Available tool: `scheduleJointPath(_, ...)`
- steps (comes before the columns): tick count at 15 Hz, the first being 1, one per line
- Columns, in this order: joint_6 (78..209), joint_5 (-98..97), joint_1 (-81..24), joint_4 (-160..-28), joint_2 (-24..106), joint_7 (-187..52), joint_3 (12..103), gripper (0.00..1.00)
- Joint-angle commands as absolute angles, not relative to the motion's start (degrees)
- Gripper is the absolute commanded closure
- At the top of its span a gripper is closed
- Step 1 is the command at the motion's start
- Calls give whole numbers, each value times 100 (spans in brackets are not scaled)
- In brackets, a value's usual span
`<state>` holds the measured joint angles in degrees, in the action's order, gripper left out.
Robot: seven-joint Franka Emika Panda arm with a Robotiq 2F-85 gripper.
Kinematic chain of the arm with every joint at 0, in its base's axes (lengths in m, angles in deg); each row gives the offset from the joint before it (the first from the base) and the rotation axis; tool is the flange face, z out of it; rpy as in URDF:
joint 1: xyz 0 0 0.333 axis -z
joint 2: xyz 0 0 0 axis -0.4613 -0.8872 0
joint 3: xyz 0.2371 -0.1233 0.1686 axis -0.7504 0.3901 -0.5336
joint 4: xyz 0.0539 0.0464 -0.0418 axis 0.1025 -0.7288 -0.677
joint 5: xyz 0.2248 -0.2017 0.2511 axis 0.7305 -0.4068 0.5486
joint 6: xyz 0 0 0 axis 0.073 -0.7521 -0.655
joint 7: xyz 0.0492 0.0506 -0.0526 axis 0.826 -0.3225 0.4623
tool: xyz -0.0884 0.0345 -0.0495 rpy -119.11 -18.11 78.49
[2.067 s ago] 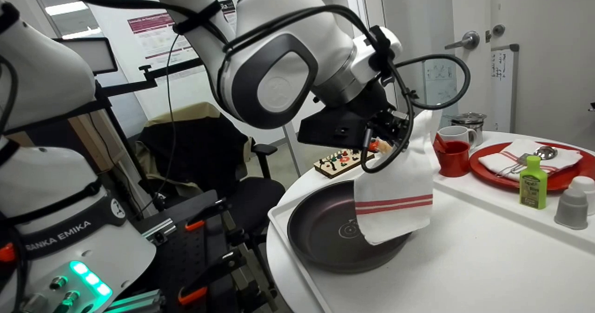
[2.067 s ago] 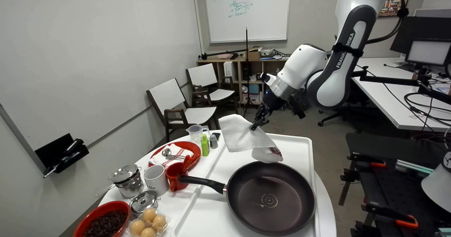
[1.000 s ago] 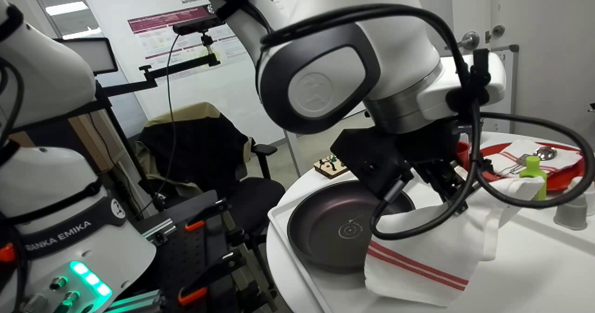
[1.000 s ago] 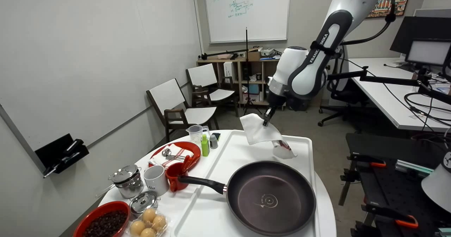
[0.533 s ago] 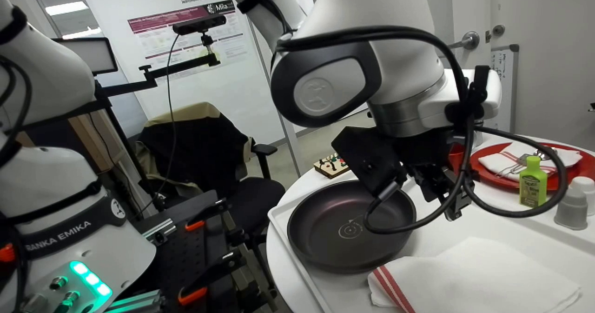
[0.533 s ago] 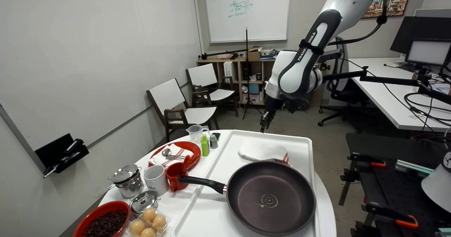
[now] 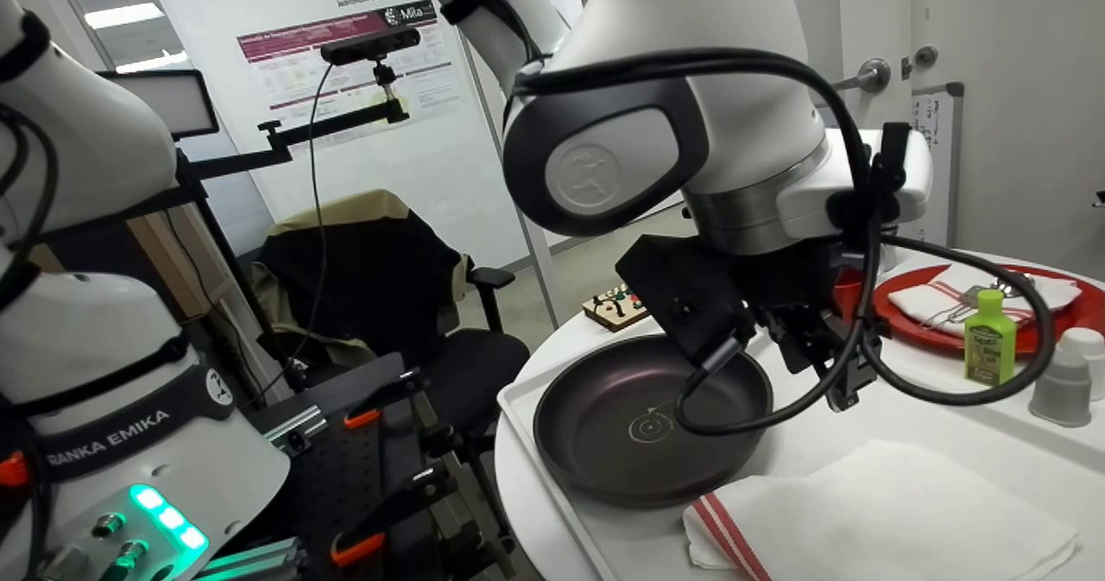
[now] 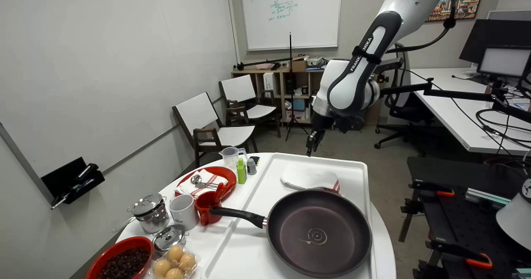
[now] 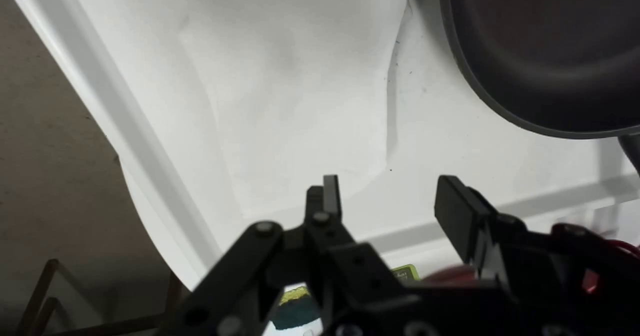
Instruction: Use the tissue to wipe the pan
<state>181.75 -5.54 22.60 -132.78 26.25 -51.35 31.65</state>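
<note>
The tissue, a white cloth with red stripes (image 7: 880,512), lies loosely folded on the tray beside the pan; its red-striped end comes close to the pan's rim in an exterior view (image 8: 309,177). Round, black and shallow, the pan (image 8: 327,241) rests upright on the tray with its long handle (image 8: 238,214) pointing toward the mugs. My gripper (image 9: 388,183) hangs above the cloth's end away from the stripes, fingers apart and nothing between them. Through the wrist view the cloth (image 9: 300,101) spreads ahead of the fingertips, with part of the pan (image 9: 550,81) at upper right.
A raised rim (image 8: 365,183) borders the white tray. Beside it stand a green bottle (image 8: 241,172), a grey shaker (image 8: 251,167), a red plate (image 8: 226,172), a red cup (image 8: 206,207), a white mug (image 8: 182,212) and a metal pot (image 8: 154,217). A black cable loop (image 7: 742,426) hangs over the pan's edge.
The gripper carried the hanging cloth away from the pan, then opened and let go. The cloth dropped onto the tray. Over the last half second nothing visibly moves.
</note>
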Motion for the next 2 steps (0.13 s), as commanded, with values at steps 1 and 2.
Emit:
scheduleJointPath(1, 18196, -165, 2065, -13288, 2661, -4849, 3296, 46)
scheduleJointPath(2, 18196, -165, 2065, -13288, 2661, -4849, 3295, 46)
